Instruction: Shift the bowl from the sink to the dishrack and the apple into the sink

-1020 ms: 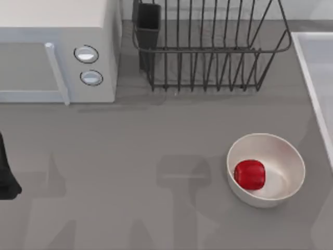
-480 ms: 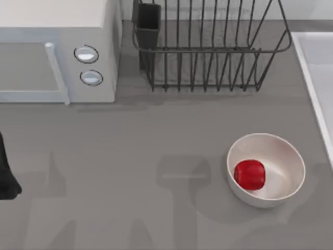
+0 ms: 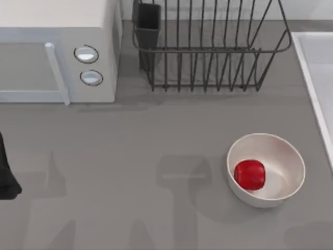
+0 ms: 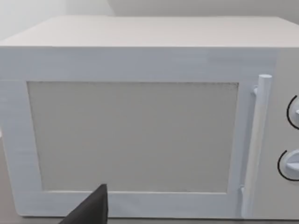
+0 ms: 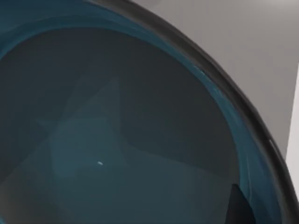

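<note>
The teal-blue bowl [image 5: 107,140] looms very close in the right wrist view, with grey counter behind its dark rim. My right gripper [image 5: 256,210] is shut on that rim, and one dark fingertip [image 5: 240,209] lies against the inside wall. The red apple [image 3: 249,174] rests inside an off-white bowl [image 3: 283,156] at the table's right. The black wire dishrack [image 3: 208,47] stands at the back, with nothing in it. Only a strip of the sink [image 3: 317,73] shows at the right edge. My left arm [image 3: 5,174] is parked at the left edge.
A white microwave [image 3: 52,52] fills the back left corner, and its door [image 4: 135,135] faces the left wrist camera. The dishrack's dark utensil cup [image 3: 149,18] sits at its left corner. Open grey counter lies between the microwave and the off-white bowl.
Nothing on the table has moved. The shadows at the bottom right have shifted, and a rounded one now shows in the corner.
</note>
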